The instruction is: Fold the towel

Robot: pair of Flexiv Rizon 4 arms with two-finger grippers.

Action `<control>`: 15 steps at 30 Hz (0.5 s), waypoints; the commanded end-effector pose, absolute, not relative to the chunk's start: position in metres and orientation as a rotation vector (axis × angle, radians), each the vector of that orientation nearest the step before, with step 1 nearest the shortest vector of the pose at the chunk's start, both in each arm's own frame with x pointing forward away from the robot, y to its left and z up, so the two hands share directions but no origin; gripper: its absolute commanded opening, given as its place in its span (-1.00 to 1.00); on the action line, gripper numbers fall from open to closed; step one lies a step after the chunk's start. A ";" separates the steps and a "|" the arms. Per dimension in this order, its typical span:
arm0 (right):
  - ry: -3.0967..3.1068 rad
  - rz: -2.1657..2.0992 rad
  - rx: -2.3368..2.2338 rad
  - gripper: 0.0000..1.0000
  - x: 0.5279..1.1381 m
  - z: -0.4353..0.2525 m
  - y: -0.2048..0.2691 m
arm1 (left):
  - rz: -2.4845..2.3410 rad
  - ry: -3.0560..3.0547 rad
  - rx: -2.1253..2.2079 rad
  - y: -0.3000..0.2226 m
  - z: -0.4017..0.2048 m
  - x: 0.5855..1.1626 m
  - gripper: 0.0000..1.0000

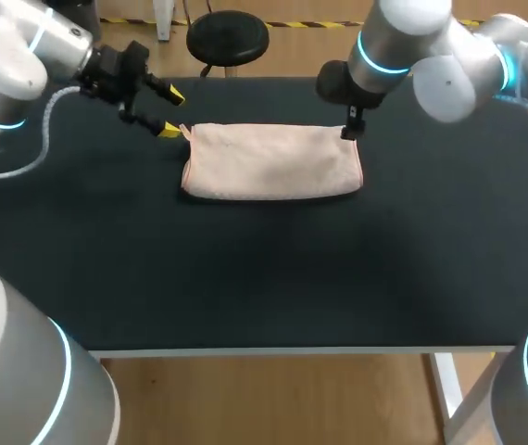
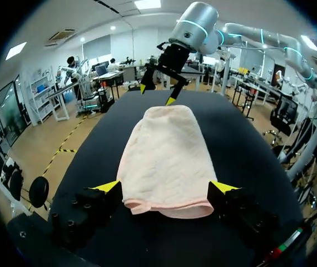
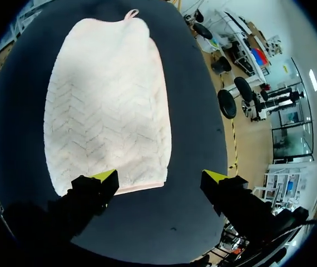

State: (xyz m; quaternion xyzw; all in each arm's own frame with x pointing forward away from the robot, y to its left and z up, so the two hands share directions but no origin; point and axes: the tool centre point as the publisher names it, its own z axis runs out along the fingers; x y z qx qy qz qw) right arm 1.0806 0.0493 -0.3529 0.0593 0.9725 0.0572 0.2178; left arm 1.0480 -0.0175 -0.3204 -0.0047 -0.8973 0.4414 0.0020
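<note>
Soft woven cloth towel [image 3: 105, 105]; matt dark table [image 1: 264, 278].

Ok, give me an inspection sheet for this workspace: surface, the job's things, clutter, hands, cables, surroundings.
Surface: dark table, flat.
Job's things: pale pink towel lying flat on the far half, a small hanging loop at one short end.
Clutter: nothing seen.
Hands: left hand open at the loop end of the towel; right hand open at the opposite end; neither grips it.
Cables: pale cable looping behind the left hand, clear of the towel.
Surroundings: black stool behind the table, busy lab around.
</note>
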 end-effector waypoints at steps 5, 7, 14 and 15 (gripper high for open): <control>2.701 0.122 0.176 1.00 1.081 -0.346 0.053 | 1.423 -2.715 -0.069 -0.016 -0.325 1.067 1.00; 2.701 0.122 0.176 1.00 1.081 -0.346 0.053 | 1.423 -2.715 -0.069 -0.016 -0.325 1.067 1.00; 2.669 0.404 0.628 1.00 1.105 -0.329 0.040 | 1.423 -2.715 -0.069 -0.016 -0.325 1.067 1.00; 2.625 0.492 0.766 1.00 1.109 -0.326 0.035 | 1.423 -2.715 -0.069 -0.016 -0.325 1.067 1.00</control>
